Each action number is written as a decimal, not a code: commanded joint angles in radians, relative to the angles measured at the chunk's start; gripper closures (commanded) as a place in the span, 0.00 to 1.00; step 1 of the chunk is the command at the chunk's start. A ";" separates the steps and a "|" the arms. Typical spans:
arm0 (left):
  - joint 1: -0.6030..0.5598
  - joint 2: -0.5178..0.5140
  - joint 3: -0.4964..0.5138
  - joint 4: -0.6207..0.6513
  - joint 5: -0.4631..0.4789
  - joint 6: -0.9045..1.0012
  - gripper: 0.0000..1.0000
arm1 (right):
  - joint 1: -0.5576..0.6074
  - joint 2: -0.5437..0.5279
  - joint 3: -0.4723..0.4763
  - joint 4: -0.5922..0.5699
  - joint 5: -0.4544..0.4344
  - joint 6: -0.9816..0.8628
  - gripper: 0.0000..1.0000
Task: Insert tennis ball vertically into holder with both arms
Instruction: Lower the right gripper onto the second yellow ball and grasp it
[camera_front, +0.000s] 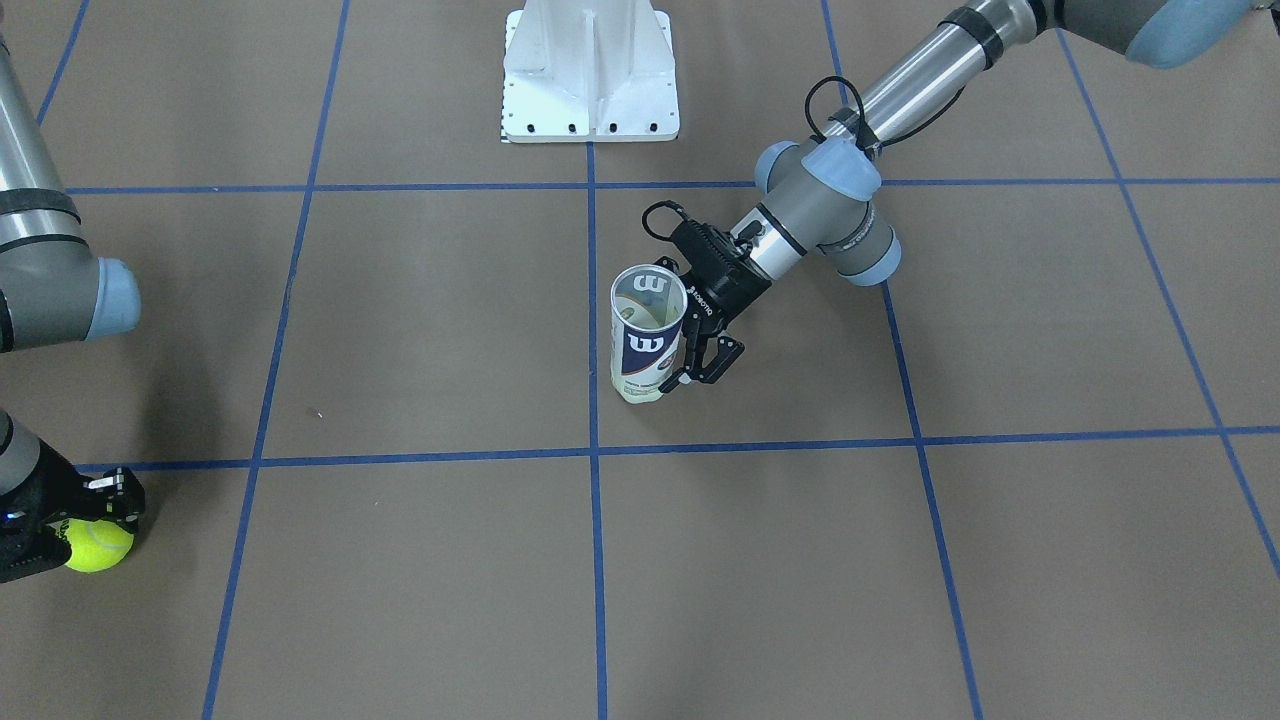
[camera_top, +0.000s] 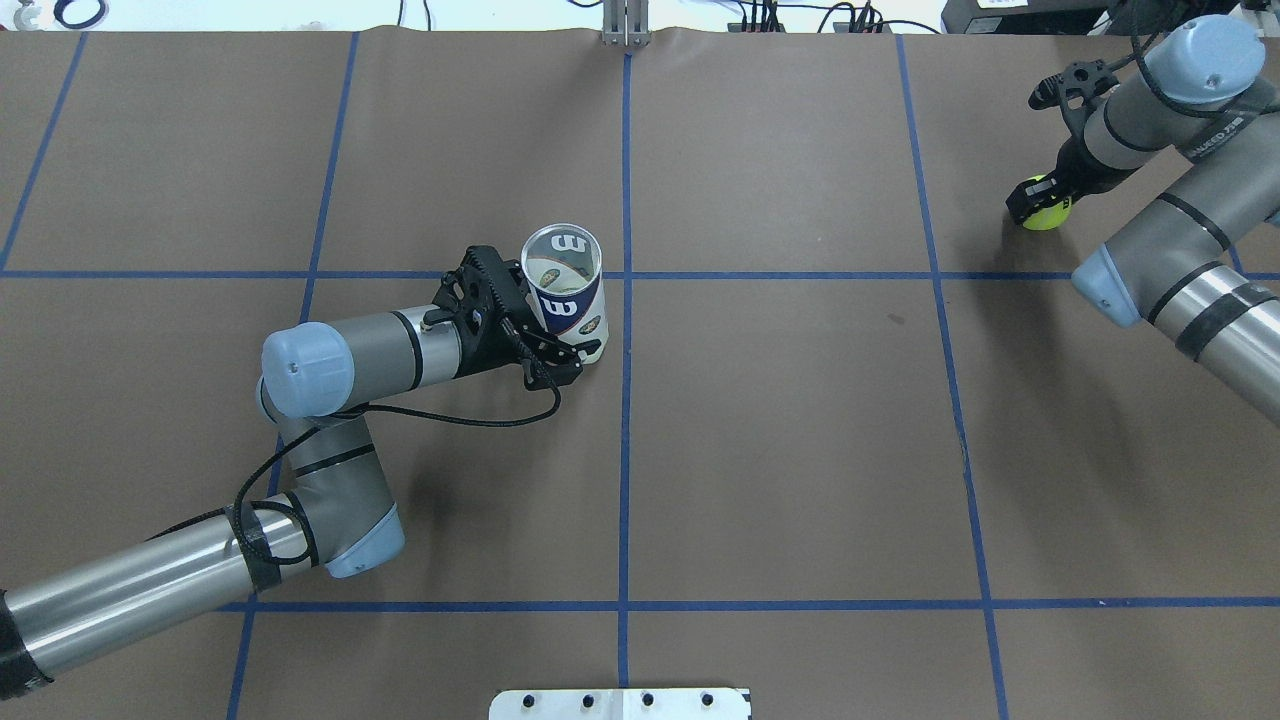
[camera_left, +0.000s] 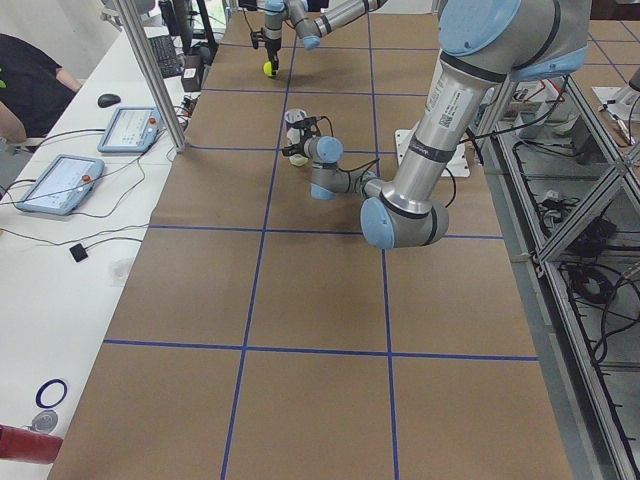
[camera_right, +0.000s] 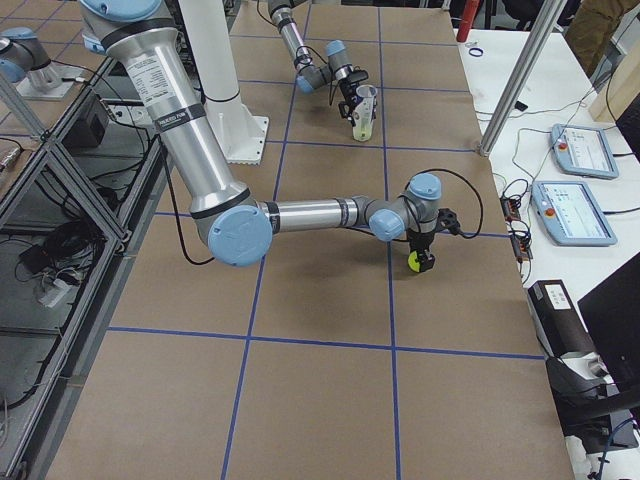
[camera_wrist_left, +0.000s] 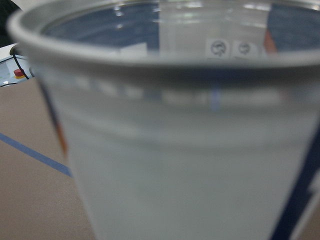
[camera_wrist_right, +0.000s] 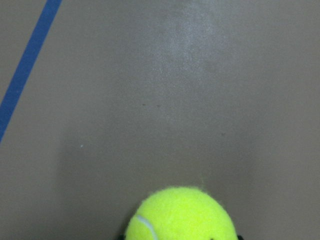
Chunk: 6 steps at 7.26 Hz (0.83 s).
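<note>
The holder (camera_front: 648, 335) is a clear tennis-ball can with a navy-and-white "W" label. It stands upright near the table's middle, its open mouth up, and also shows in the overhead view (camera_top: 565, 290). My left gripper (camera_front: 690, 365) reaches in level from the side, its fingers open around the can's lower part. The can wall fills the left wrist view (camera_wrist_left: 175, 150). The yellow-green tennis ball (camera_front: 98, 545) sits at table level at the far edge on my right, and my right gripper (camera_top: 1035, 200) is shut on it from above. It also shows in the right wrist view (camera_wrist_right: 182, 215).
The white metal pedestal base (camera_front: 590, 80) stands at my side of the table, on the centre line. Blue tape lines divide the brown table cover (camera_top: 780, 430) into squares. Operator tablets (camera_right: 575, 150) lie on a side bench beyond the far edge.
</note>
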 joint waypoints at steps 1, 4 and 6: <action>0.000 0.000 0.000 0.000 0.000 0.002 0.01 | 0.070 0.045 0.026 -0.021 0.082 0.002 1.00; 0.001 -0.003 -0.002 0.000 0.000 0.000 0.01 | 0.083 0.243 0.053 -0.080 0.127 0.207 1.00; 0.001 -0.005 -0.002 0.000 0.001 0.000 0.01 | 0.002 0.328 0.143 -0.104 0.193 0.450 1.00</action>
